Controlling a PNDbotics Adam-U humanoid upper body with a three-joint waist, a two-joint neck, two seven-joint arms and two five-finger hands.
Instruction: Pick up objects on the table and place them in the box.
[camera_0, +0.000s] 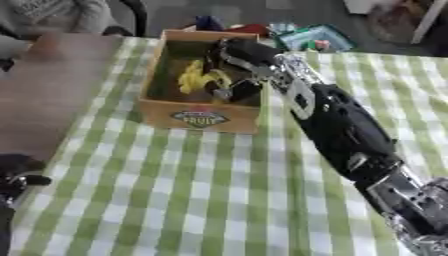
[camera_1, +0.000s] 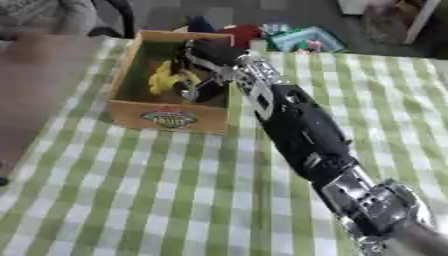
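Note:
A wooden box with a fruit label on its front wall stands on the green checked cloth at the upper middle. Inside it lies a yellow thing. My right arm runs from the lower right corner up to the box. My right hand hangs over the box's inside with its fingers relaxed, pointing sideways next to the yellow thing. My left hand shows as a dark shape at the lower left edge.
Behind the box, at the table's far edge, lie a teal tray, a red thing and a blue thing. Bare brown tabletop lies left of the cloth. The cloth spreads out in front of the box.

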